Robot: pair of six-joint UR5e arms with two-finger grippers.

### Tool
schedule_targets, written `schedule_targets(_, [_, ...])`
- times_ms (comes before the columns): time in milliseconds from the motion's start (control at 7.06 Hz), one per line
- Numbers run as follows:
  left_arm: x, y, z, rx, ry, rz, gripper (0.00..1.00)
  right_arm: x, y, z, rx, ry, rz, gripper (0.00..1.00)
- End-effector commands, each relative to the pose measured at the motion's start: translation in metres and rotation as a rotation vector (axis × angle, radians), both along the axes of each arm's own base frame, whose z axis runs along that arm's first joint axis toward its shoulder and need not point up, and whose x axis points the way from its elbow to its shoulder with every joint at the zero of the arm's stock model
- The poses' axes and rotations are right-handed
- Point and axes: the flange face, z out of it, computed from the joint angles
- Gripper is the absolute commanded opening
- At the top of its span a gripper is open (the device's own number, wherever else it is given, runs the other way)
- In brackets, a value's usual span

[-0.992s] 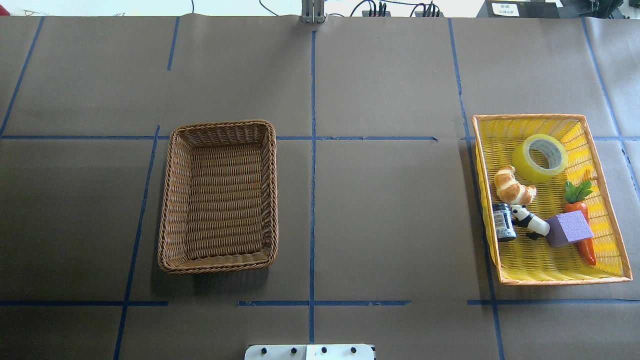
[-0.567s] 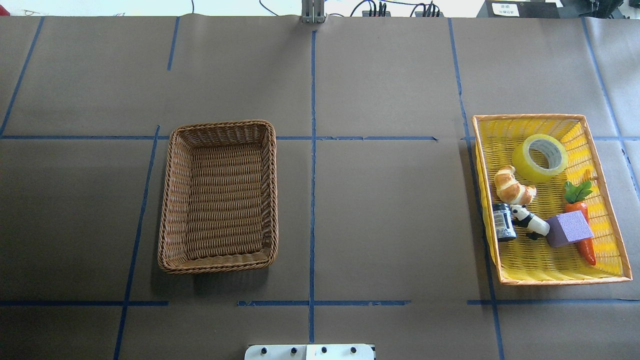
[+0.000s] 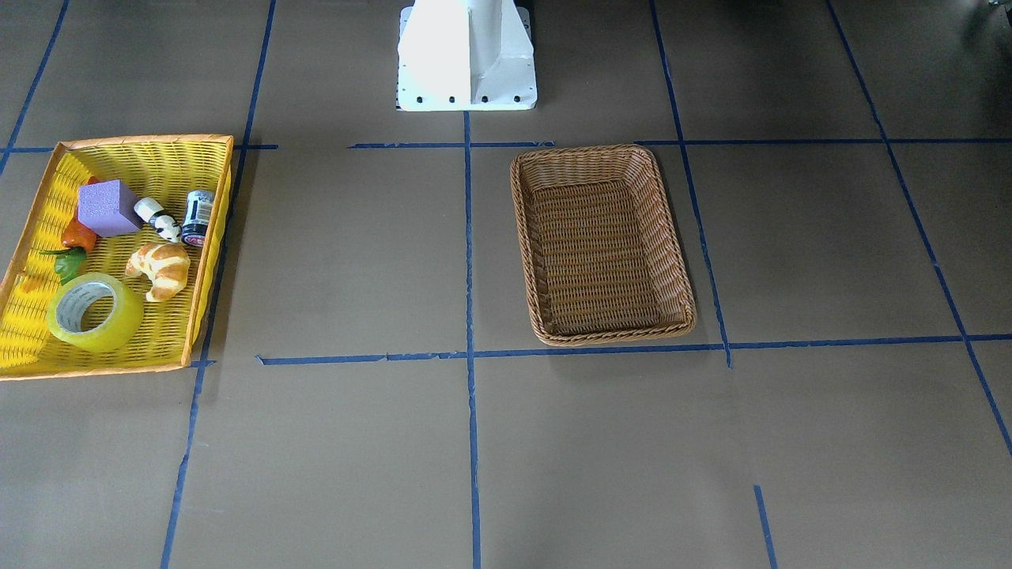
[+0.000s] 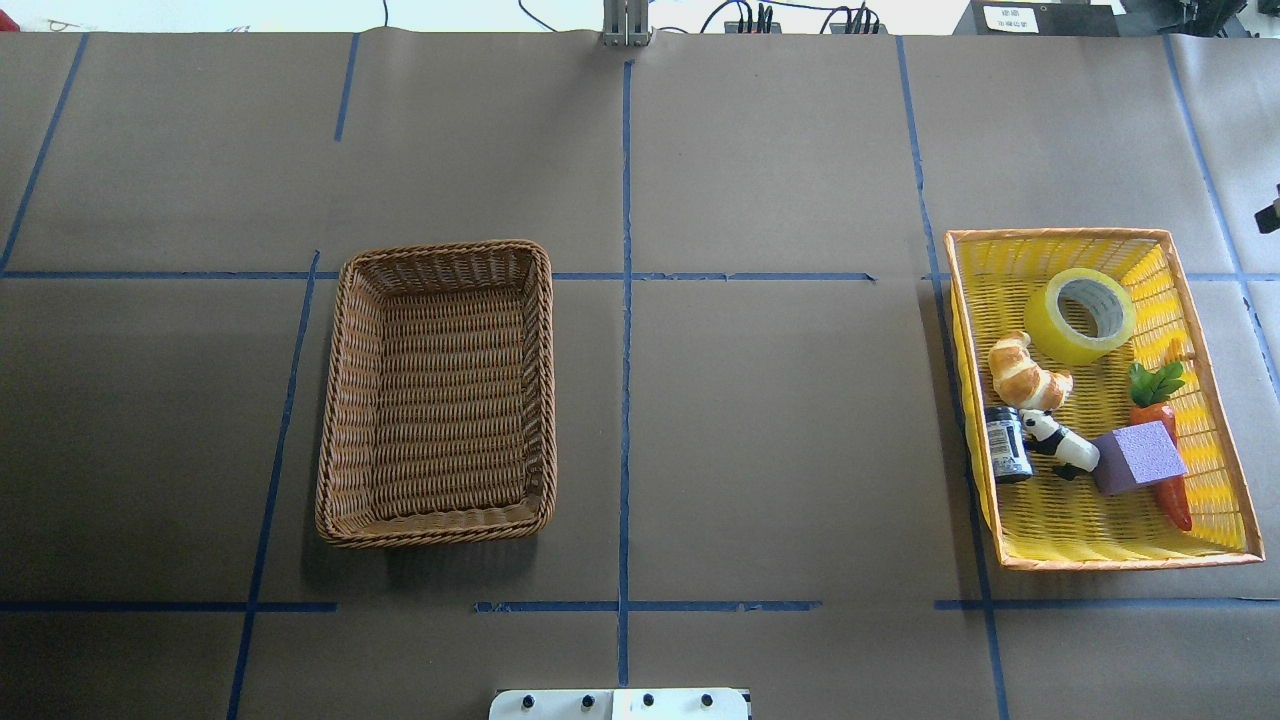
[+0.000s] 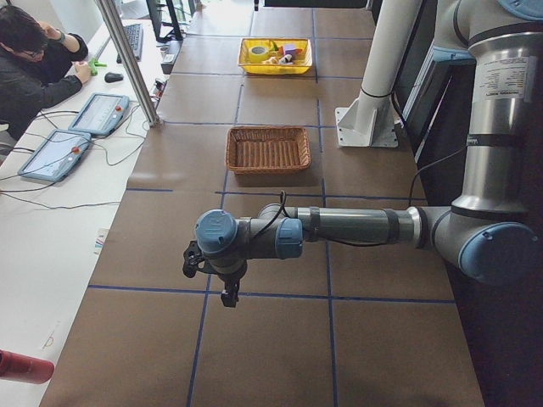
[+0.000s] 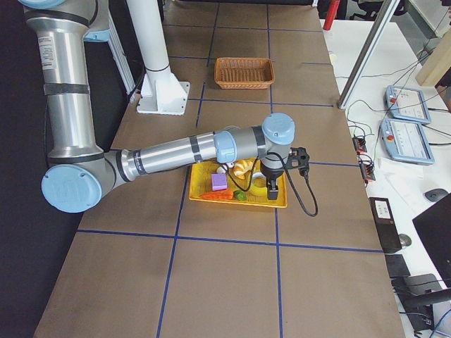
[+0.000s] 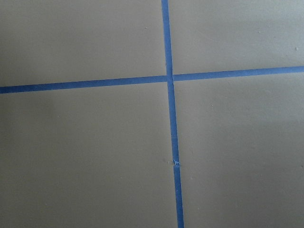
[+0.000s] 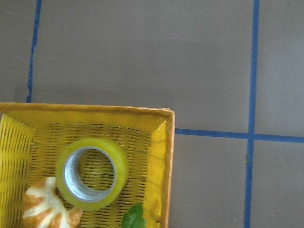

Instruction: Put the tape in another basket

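Find the tape (image 4: pixel 1080 315) lying flat, core hole upward, at the 12 o'clock end of the yellow basket (image 4: pixel 1100 236) in the overhead view, not yet lifted and with nothing gripping it. Note the croissant (image 4: pixel 1027 372) just beside it at 7 o'clock and the carrot (image 4: pixel 1160 420) with its greens at 5 o'clock. Farther toward 6 o'clock, note a panda figure (image 4: pixel 1058 440), a small dark jar (image 4: pixel 1007 445) and a purple block (image 4: pixel 1138 458). Place that basket at 3 o'clock on the table and the brown wicker basket (image 4: pixel 445 250) at 9 o'clock of centre, well apart, holding nothing.

Judge this as the approach, before any grasp. Spot the right gripper (image 6: pixel 272 189) above the yellow basket, its wrist camera looking down on the tape at 7 o'clock of that picture. Cannot tell whether spread or pressed together. Same for the left gripper (image 5: pixel 229 295), hanging over blue grid lines (image 7: pixel 168 78), well apart from both baskets: cannot tell.

Calls next for centring over the roll, having the fingers span its wall, and descending clear of croissant and basket wall. After that, probably a long carry toward 9 o'clock.

Can read nothing: print on the jar, a sticker (image 5: pixel 497 80) on the left arm, a white tag (image 4: pixel 1012 15) at 1 o'clock, all too small.
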Motion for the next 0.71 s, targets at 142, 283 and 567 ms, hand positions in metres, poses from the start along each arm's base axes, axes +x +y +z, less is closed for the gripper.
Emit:
schedule_targets(142, [-0.001,0.000,-0.006,0.006,0.001,-0.004,1.00,-0.104,0.005,0.003,-0.043,0.025,0.078,1.00])
schedule_targets(283, [-0.001,0.000,-0.006,0.006,0.001,-0.004,1.00,-0.134,0.005,0.014,-0.042,0.027,0.076,1.00])
schedule_targets(567, [-0.001,0.000,-0.006,0.003,-0.001,-0.005,1.00,-0.151,0.001,0.041,-0.053,0.079,0.065,1.00])
